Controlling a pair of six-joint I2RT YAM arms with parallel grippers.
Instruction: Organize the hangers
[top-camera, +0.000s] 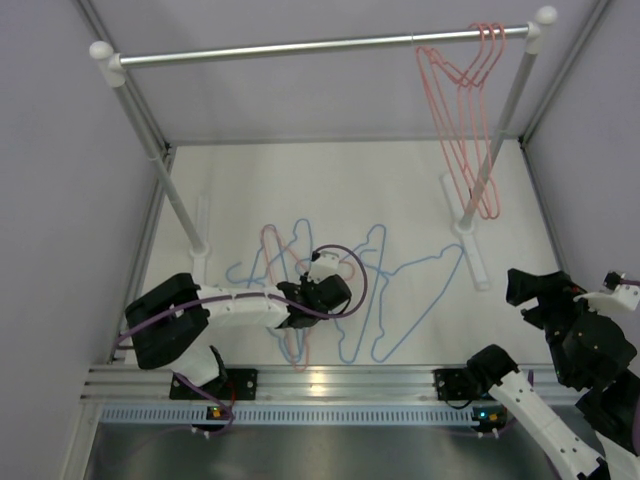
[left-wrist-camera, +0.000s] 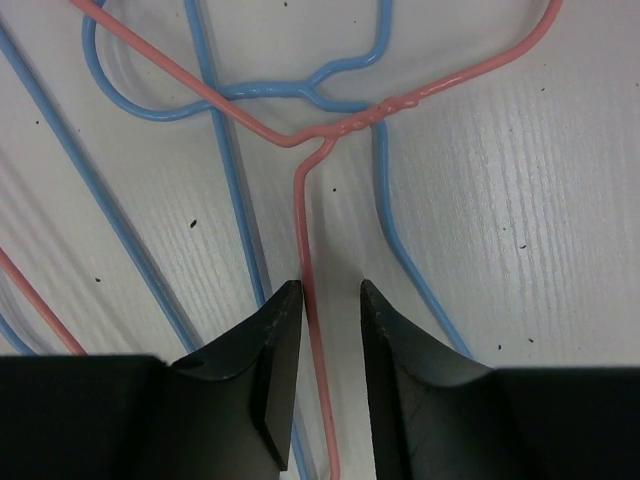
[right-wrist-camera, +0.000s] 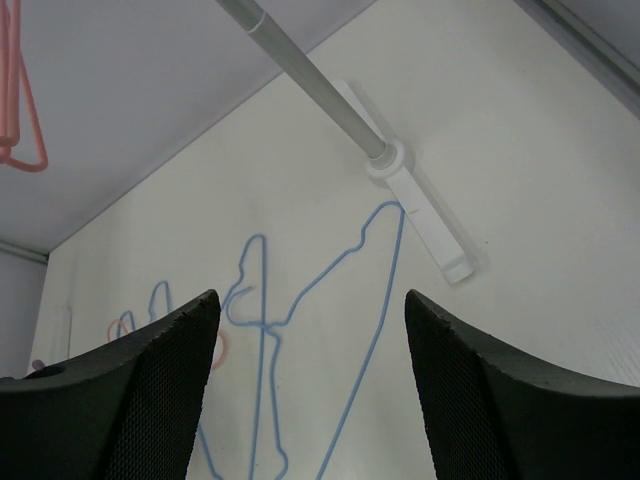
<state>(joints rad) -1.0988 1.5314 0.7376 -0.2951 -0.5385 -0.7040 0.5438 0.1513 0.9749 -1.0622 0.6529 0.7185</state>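
Note:
Three pink-red hangers (top-camera: 465, 110) hang on the silver rail (top-camera: 320, 45) at its right end. On the table lie several light blue hangers (top-camera: 400, 290), tangled with one pink-red hanger (top-camera: 285, 300). My left gripper (top-camera: 300, 290) is down over that tangle. In the left wrist view its jaws (left-wrist-camera: 331, 290) stand a little apart astride the pink hanger's straight wire (left-wrist-camera: 303, 210), just below the twisted neck, and the wire runs close along the left finger. Blue wires (left-wrist-camera: 225, 170) cross under it. My right gripper (right-wrist-camera: 312, 298) is open and empty, raised at the table's right side.
The rack's two slanted posts stand on white feet (top-camera: 470, 245) at the left and right of the table. In the right wrist view the right post (right-wrist-camera: 310, 80) and its foot (right-wrist-camera: 425, 215) lie ahead, with a blue hanger (right-wrist-camera: 385, 300) below. Grey walls enclose three sides.

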